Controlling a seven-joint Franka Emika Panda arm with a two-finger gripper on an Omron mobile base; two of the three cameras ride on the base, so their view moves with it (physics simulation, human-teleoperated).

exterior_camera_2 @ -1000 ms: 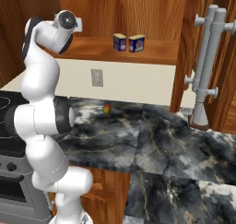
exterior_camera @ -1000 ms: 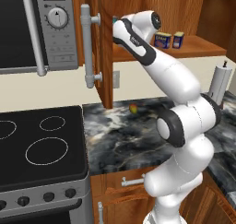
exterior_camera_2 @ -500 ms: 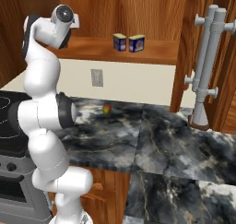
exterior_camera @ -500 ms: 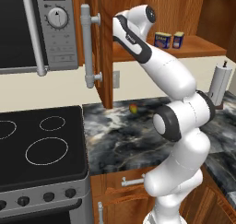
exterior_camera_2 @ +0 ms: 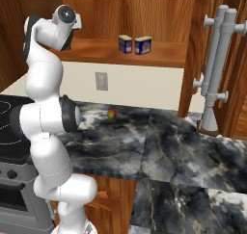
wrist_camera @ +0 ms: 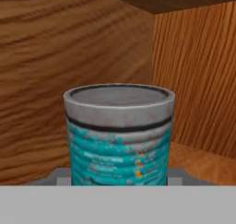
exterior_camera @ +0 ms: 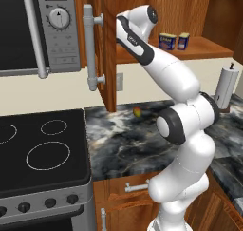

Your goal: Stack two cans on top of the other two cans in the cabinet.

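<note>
Two blue cans (exterior_camera: 173,41) stand side by side in the cabinet (exterior_camera: 209,47), a teal can (wrist_camera: 119,135) fronts the hand camera, gripper state untellable.

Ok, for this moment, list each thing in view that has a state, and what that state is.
cabinet door: swung open.
two blue cans: upright, side by side on the cabinet shelf, unstacked.
teal can: upright, close in front of the hand camera, nothing on its lid.
gripper: fingers hidden, open or shut cannot be told.
microwave: door closed.
small round fruit: lying loose on the counter.
</note>
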